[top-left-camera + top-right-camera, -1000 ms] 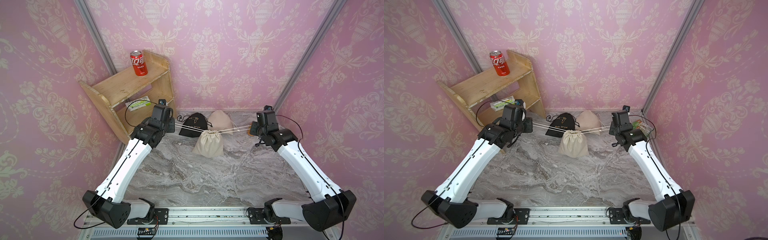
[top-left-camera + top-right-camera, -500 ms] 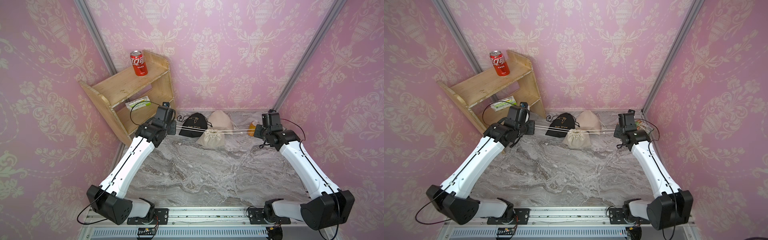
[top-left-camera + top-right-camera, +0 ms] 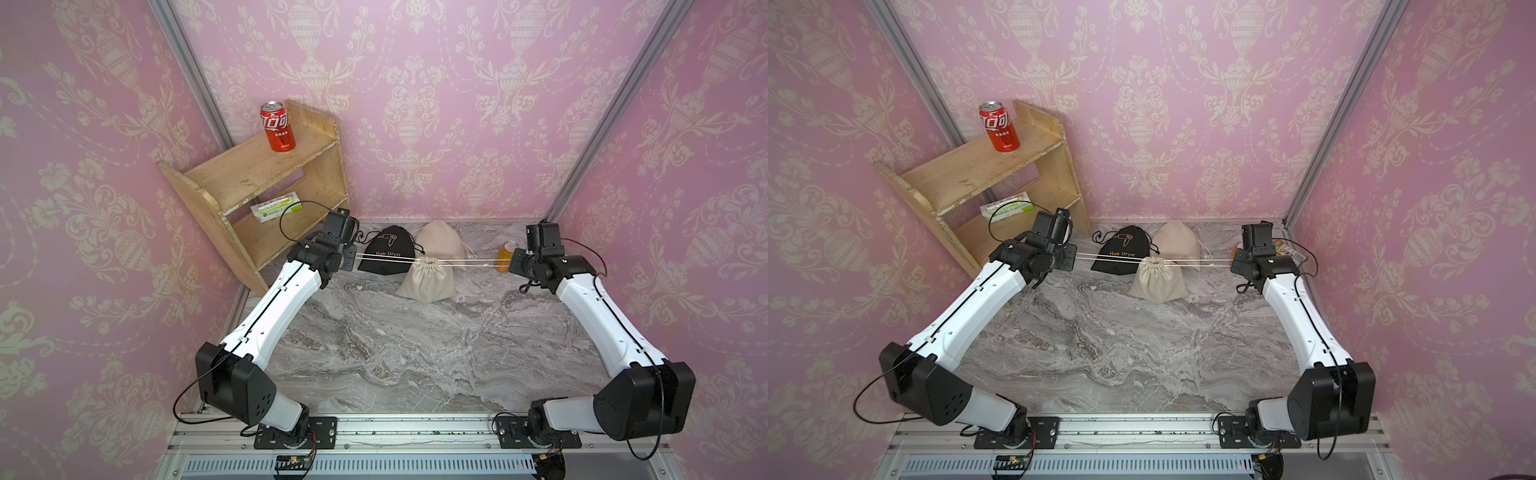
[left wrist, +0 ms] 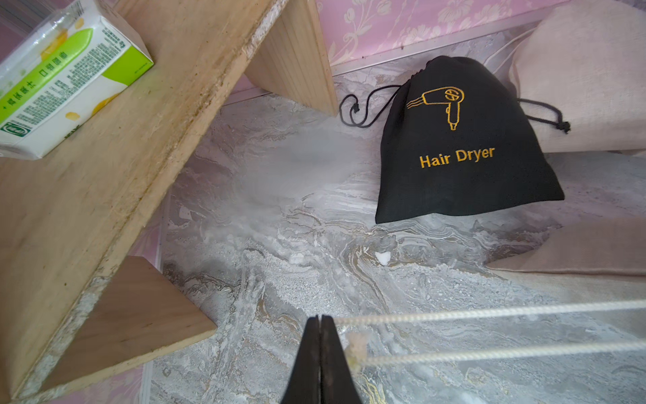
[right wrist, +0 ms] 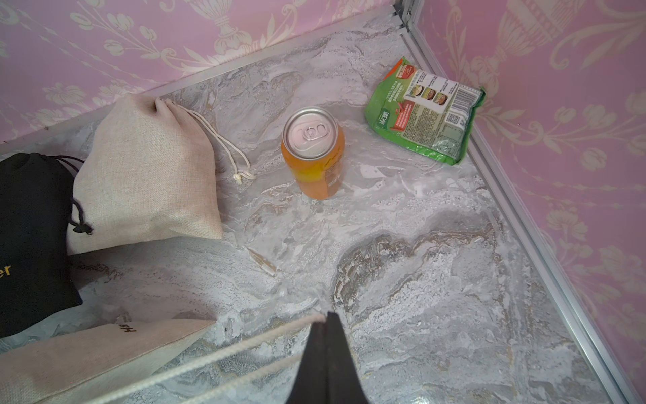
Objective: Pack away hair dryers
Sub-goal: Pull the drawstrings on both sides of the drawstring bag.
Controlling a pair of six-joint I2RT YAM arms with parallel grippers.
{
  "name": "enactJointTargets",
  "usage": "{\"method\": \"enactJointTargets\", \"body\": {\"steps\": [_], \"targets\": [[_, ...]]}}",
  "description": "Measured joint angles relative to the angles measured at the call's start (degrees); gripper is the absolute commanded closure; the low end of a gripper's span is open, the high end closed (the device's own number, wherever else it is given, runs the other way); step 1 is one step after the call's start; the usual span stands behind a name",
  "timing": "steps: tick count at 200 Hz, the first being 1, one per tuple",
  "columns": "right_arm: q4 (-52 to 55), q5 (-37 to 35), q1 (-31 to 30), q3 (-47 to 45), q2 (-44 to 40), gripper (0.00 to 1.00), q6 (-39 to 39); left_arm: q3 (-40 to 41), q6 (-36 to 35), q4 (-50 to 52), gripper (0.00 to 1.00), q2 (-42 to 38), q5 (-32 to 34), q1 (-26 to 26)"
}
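Pink papered walls, marble tabletop: a pouch strung between two arms.
In both top views the left gripper and right gripper pull taut the drawstrings of a cinched beige pouch. Left wrist: jaws clenched on the drawstrings, black pouch beyond. Right wrist: jaws pinched on the drawstrings, orange can ahead. The hair dryers are hidden from sight.

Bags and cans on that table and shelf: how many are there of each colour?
Beige bags: 2
Black bag: 1
Red can: 1
Orange can: 1
Total: 5
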State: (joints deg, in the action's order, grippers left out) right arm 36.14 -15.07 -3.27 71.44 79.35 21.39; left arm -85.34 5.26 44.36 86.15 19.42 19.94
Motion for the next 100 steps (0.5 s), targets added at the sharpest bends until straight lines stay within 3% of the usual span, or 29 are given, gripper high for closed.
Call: {"method": "enactJointTargets", "body": {"steps": [67,100], "targets": [[-2.0,4.7,1.4,2.2,3.8,1.0,0.0,-0.5,-0.3,-1.6,1.0,4.0,-2.6,-4.3],[-2.2,5.7,1.8,6.2,7.6,1.0,0.0,-5.0,-0.3,-1.6,1.0,8.6,-2.6,-5.1]]}}
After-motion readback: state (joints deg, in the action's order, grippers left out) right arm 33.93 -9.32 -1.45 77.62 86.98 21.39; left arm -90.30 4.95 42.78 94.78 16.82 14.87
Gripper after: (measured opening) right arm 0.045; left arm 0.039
